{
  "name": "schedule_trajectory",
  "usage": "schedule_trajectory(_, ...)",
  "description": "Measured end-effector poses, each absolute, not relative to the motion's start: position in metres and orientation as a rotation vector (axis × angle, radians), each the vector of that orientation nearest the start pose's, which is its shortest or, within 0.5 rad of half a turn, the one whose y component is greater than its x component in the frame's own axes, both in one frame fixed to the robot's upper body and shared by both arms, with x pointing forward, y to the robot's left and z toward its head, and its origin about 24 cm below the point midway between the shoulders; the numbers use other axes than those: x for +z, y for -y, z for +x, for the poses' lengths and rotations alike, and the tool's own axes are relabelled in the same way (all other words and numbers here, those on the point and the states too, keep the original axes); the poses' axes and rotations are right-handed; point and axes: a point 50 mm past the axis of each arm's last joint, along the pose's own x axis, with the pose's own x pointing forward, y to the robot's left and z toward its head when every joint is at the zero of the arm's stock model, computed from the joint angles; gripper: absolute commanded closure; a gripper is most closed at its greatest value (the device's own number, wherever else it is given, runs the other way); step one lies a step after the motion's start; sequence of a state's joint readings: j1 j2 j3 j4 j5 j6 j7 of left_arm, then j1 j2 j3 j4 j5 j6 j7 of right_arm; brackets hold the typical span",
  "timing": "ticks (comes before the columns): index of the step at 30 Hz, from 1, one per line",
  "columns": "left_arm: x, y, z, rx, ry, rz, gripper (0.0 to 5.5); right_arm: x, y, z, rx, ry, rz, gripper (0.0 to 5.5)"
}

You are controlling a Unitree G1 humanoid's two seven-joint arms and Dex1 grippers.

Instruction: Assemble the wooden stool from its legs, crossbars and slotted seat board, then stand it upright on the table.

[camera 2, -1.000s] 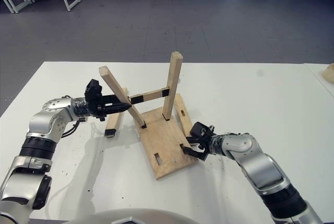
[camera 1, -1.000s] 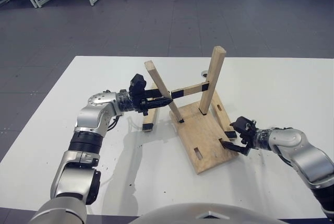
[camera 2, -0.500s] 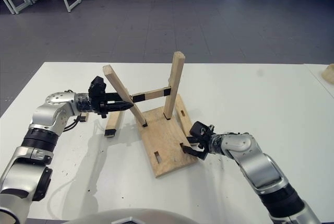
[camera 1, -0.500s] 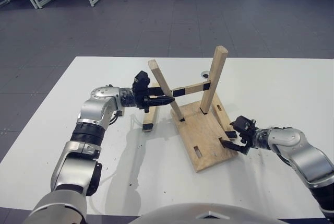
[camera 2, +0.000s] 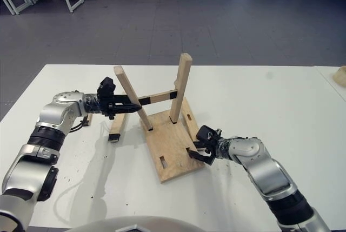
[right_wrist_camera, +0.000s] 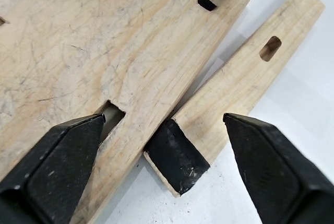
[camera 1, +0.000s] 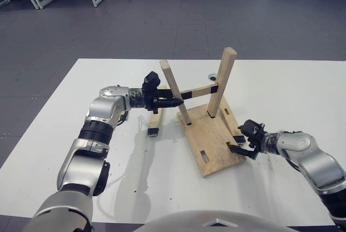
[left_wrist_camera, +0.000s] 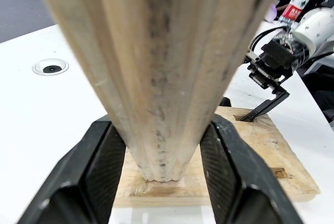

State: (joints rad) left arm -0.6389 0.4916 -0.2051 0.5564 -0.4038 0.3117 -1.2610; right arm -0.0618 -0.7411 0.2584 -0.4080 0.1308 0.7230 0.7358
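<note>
The slotted seat board [camera 1: 216, 140] lies flat on the white table [camera 1: 281, 91]. Two legs stand in its slots: a leaning left leg [camera 1: 174, 88] and a nearly upright right leg [camera 1: 222, 80], joined by a crossbar [camera 1: 197, 91]. My left gripper [camera 1: 174, 102] is shut on the left leg [left_wrist_camera: 156, 67], its pads [left_wrist_camera: 99, 166] pressed on both sides. My right gripper [camera 1: 240, 145] stands open at the board's near right corner, fingers [right_wrist_camera: 52, 177] apart over a slot [right_wrist_camera: 110, 114] and the black tip [right_wrist_camera: 177, 156] of a loose leg [right_wrist_camera: 250, 72].
Another loose leg [camera 1: 155, 121] lies on the table below my left gripper. A round grommet hole [camera 1: 212, 76] sits behind the stool. The table's front left part is bare, with small dark specks. White frames stand on the floor far behind.
My left gripper has moved right and slightly away with the left leg, whose top has swung toward upright. The right gripper has stayed at the board's corner.
</note>
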Motion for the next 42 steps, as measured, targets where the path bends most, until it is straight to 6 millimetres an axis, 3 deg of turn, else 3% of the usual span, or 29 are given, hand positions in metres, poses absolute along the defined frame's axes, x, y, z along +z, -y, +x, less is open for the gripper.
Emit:
schedule_trajectory(3, 0.093, -0.161, 0.327, -1.299, -0.303, 0.058, 3.42, 0.071, 0.174, 0.225, 0.868, -0.564, -0.439, 1.32)
schedule_trajectory(6, 0.092, -0.155, 0.326, -1.31, -0.29, 0.072, 3.42, 0.088, 0.159, 0.234, 0.897, -0.436, -0.282, 1.32)
schedule_trajectory(10, 0.092, -0.155, 0.327, -1.31, -0.29, 0.07, 3.42, 0.112, 0.167, 0.248, 0.842, -0.342, -0.26, 1.32)
schedule_trajectory(15, 0.092, -0.155, 0.327, -1.31, -0.291, 0.069, 3.42, 0.111, 0.175, 0.249, 0.798, -0.382, -0.204, 2.34)
schedule_trajectory(20, 0.093, -0.154, 0.328, -1.315, -0.298, 0.076, 3.42, 0.101, 0.207, 0.274, 0.401, -0.42, -0.142, 3.49)
schedule_trajectory(23, 0.093, -0.152, 0.329, -1.321, -0.302, 0.079, 3.42, 0.113, 0.211, 0.301, 0.195, -0.35, -0.06, 3.49)
schedule_trajectory(27, 0.093, -0.152, 0.33, -1.325, -0.307, 0.081, 3.42, 0.112, 0.212, 0.327, -0.004, -0.368, -0.04, 3.49)
schedule_trajectory(28, 0.093, -0.152, 0.33, -1.326, -0.307, 0.081, 3.42, 0.112, 0.203, 0.329, 0.03, -0.367, -0.026, 3.49)
schedule_trajectory(29, 0.094, -0.152, 0.33, -1.328, -0.307, 0.081, 3.42, 0.113, 0.18, 0.33, 0.147, -0.352, 0.001, 3.49)
schedule_trajectory(30, 0.093, -0.152, 0.33, -1.33, -0.317, 0.084, 3.42, 0.123, 0.142, 0.324, 0.336, -0.292, 0.043, 3.49)
schedule_trajectory(31, 0.092, -0.162, 0.328, -1.334, -0.338, 0.078, 3.42, 0.134, 0.132, 0.318, 0.402, -0.236, 0.033, 3.49)
schedule_trajectory(35, 0.094, -0.169, 0.327, -1.344, -0.343, 0.076, 3.42, 0.133, 0.131, 0.299, 0.448, -0.216, 0.017, 3.49)
schedule_trajectory(38, 0.093, -0.169, 0.327, -1.345, -0.353, 0.078, 3.42, 0.131, 0.134, 0.298, 0.453, -0.225, -0.009, 3.49)
schedule_trajectory(42, 0.095, -0.16, 0.329, -1.37, -0.335, 0.106, 3.42, 0.122, 0.154, 0.292, 0.492, -0.288, -0.093, 3.49)
